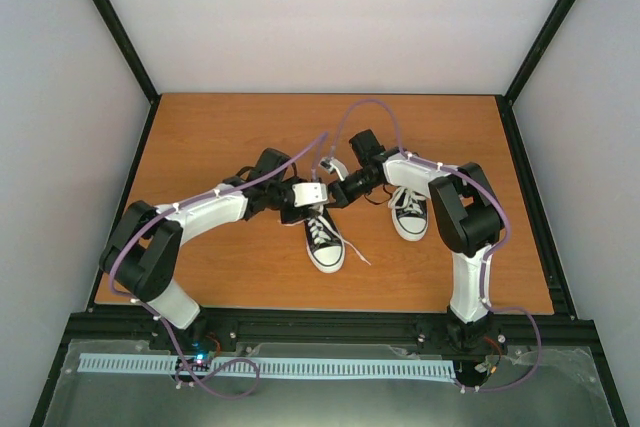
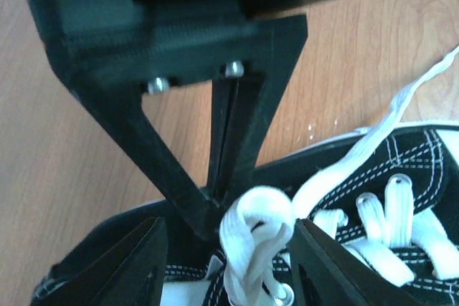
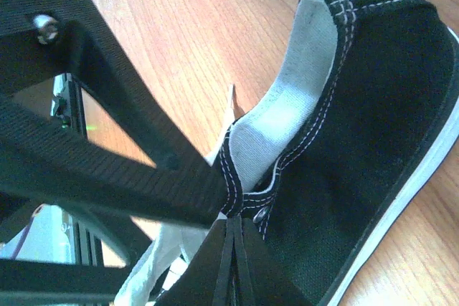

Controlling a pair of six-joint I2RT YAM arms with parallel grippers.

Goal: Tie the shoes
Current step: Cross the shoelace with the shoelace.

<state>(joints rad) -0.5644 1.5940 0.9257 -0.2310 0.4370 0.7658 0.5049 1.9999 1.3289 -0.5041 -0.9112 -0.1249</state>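
White-shelled arms (image 1: 215, 209) with black joint housings are carrying thin purple cables (image 1: 370, 101), and small silver screws (image 2: 233, 69) are glinting on the black triangular plastic gripper fingers (image 2: 247, 127).

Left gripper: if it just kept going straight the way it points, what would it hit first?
Probably the bunched white lace loop between the open fingers of the left gripper, on the black sneaker; the closed right gripper sits just beyond, though depth is unclear.

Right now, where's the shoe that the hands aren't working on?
In the top view that shoe lies right of centre on the table, close beside the right arm, with the other shoe to its left.
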